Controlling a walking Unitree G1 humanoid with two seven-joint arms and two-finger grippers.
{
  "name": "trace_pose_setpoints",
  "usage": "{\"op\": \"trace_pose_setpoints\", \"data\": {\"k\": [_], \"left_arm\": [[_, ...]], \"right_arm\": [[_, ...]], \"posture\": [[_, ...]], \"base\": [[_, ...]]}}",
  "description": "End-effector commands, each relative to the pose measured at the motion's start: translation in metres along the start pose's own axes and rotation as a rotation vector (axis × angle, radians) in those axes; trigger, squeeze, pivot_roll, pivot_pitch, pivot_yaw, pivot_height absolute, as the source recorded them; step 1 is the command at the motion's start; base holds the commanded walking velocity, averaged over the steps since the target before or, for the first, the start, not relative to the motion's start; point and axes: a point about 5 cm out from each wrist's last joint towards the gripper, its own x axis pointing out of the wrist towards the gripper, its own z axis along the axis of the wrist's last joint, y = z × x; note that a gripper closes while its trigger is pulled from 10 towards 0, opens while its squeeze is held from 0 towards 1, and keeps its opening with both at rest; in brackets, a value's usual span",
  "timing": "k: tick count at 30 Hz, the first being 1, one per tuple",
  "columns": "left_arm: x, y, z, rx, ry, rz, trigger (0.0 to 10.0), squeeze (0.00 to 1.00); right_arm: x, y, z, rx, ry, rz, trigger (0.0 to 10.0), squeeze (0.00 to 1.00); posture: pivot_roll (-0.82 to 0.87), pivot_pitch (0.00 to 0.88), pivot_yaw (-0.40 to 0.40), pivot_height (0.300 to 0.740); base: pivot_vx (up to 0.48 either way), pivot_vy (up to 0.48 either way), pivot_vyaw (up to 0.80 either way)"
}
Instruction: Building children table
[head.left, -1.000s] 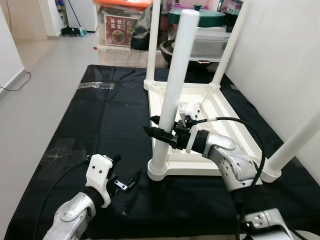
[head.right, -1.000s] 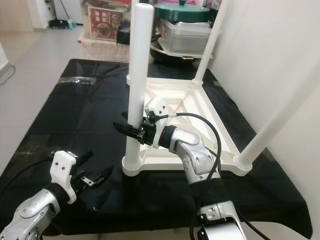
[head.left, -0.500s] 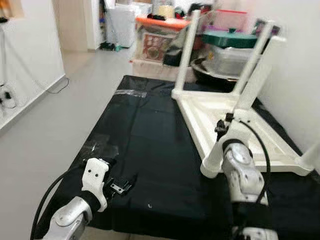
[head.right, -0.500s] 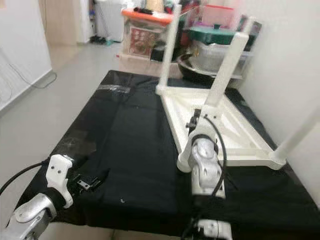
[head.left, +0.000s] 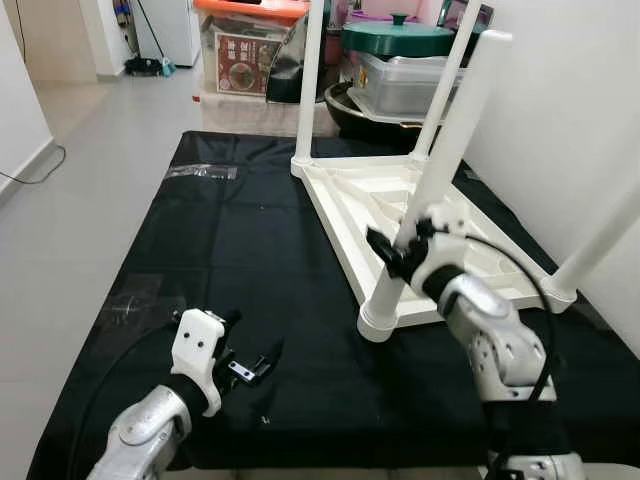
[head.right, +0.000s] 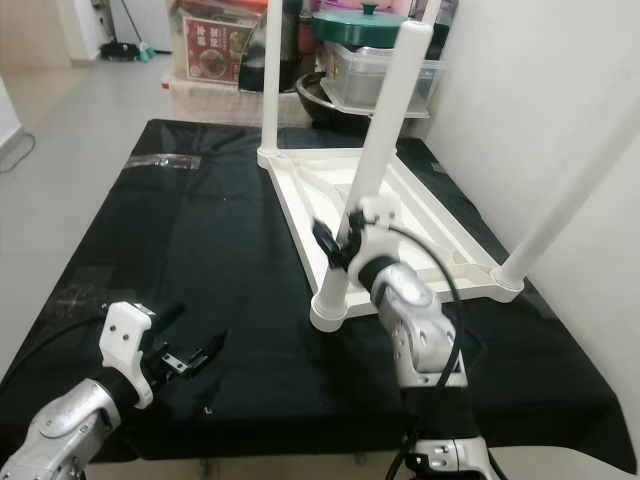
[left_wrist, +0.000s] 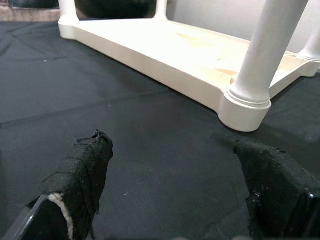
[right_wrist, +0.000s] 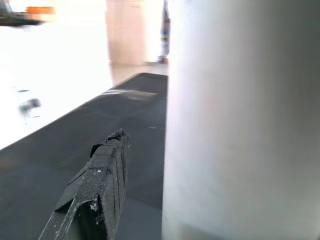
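While it lies upside down on the black cloth (head.left: 230, 240), legs up:
Table (head.left: 420, 215): beside the wall.
Right hand (head.left: 392, 252): open round the near leg (head.left: 440, 165) — low down.
Left hand (head.left: 250, 366): open — just above the cloth.

Upturned white plastic children's table (head.left: 420, 215) lies on black cloth-covered surface (head.left: 240, 240), four round legs up. Right gripper (head.left: 392, 250) at nearest white tubular leg (head.left: 435, 170), black fingers around its lower part. Left gripper (head.left: 252, 366) at 7 o'clock, fingers parted above cloth. Green-lidded pot (head.left: 396, 36) at 12 o'clock.
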Motion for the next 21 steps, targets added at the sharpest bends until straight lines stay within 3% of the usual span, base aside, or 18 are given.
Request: {"op": "trace_pose_setpoints", "data": {"k": [1, 2, 4, 5, 6, 8, 11, 12, 13, 14, 15, 18, 19, 20, 21], "left_arm": [[0.001, -0.001, -0.002, -0.007, -0.003, -0.003, 10.0, 0.0], [0.001, -0.001, -0.002, -0.007, -0.003, -0.003, 10.0, 0.0], [0.002, -0.002, -0.001, -0.003, -0.004, -0.008, 10.0, 0.0], [0.002, -0.002, -0.001, -0.003, -0.004, -0.008, 10.0, 0.0], [0.002, -0.002, -0.001, -0.002, -0.005, -0.01, 10.0, 0.0], [0.003, -0.002, 0.0, -0.001, -0.007, -0.011, 10.0, 0.0], [0.003, -0.002, 0.0, -0.001, -0.007, -0.011, 10.0, 0.0], [0.003, -0.002, 0.0, 0.0, -0.008, -0.013, 10.0, 0.0], [0.003, -0.002, 0.0, 0.0, -0.008, -0.013, 10.0, 0.0], [0.003, -0.001, 0.0, 0.003, -0.009, -0.011, 10.0, 0.0], [0.003, -0.002, 0.0, 0.007, -0.005, -0.016, 10.0, 0.0], [0.002, -0.002, -0.001, 0.012, 0.001, -0.023, 10.0, 0.0], [0.002, -0.002, -0.001, 0.012, 0.002, -0.022, 10.0, 0.0], [0.001, -0.002, -0.001, 0.008, 0.001, -0.019, 10.0, 0.0], [0.001, -0.002, -0.001, 0.008, 0.001, -0.019, 10.0, 0.0]], "right_arm": [[0.001, 0.009, -0.002, 0.01, -0.006, 0.129, 10.0, 0.0], [0.001, 0.009, -0.002, 0.01, -0.006, 0.129, 10.0, 0.0], [0.007, 0.016, -0.001, 0.026, -0.013, 0.326, 10.0, 0.0], [0.007, 0.016, -0.001, 0.026, -0.013, 0.326, 10.0, 0.0], [0.008, 0.023, -0.003, 0.034, -0.007, 0.441, 10.0, 0.0], [0.009, 0.028, -0.005, 0.038, -0.004, 0.513, 10.0, 0.0], [0.009, 0.028, -0.005, 0.038, -0.004, 0.513, 10.0, 0.0], [0.008, 0.035, -0.007, 0.034, 0.0, 0.587, 3.7, 0.0], [0.008, 0.035, -0.007, 0.034, 0.0, 0.587, 3.7, 0.0], [0.005, 0.044, -0.011, 0.032, 0.004, 0.663, 4.0, 0.0], [0.007, 0.047, -0.017, 0.062, 0.024, 0.597, 0.0, 0.0], [0.011, 0.047, -0.025, 0.099, 0.052, 0.495, 0.0, 0.0], [0.016, 0.039, -0.034, 0.063, 0.101, 0.35, 0.0, 0.0], [0.019, 0.023, -0.046, 0.053, 0.147, 0.105, 0.0, 0.0], [0.019, 0.023, -0.046, 0.053, 0.147, 0.105, 0.0, 0.0]], "posture": [[0.11, 0.0, -0.129, 0.74], [0.11, 0.0, -0.129, 0.74], [0.11, 0.0, -0.135, 0.74], [0.11, 0.0, -0.135, 0.74], [0.12, 0.0, -0.136, 0.74], [0.12, 0.0, -0.136, 0.74], [0.12, 0.0, -0.136, 0.74], [0.12, 0.0, -0.137, 0.74], [0.12, 0.0, -0.137, 0.74], [0.13, 0.0, -0.145, 0.74], [0.12, 0.0, -0.145, 0.74], [0.12, 0.0, -0.145, 0.74], [0.11, 0.0, -0.137, 0.74], [0.1, 0.0, -0.133, 0.74], [0.1, 0.0, -0.133, 0.74]], "base": [[0.0, 0.0, 0.0], [0.0, 0.0, 0.0], [0.0, 0.0, 0.0], [0.0, 0.0, 0.0], [0.0, 0.0, 0.0], [0.0, 0.0, 0.0], [0.0, 0.0, 0.0], [0.0, 0.0, 0.0], [0.0, 0.0, 0.0], [0.0, 0.0, 0.0], [0.0, 0.0, 0.0], [0.0, 0.0, 0.0], [0.0, 0.0, 0.0], [0.0, 0.0, 0.0], [0.0, 0.0, 0.0]]}}
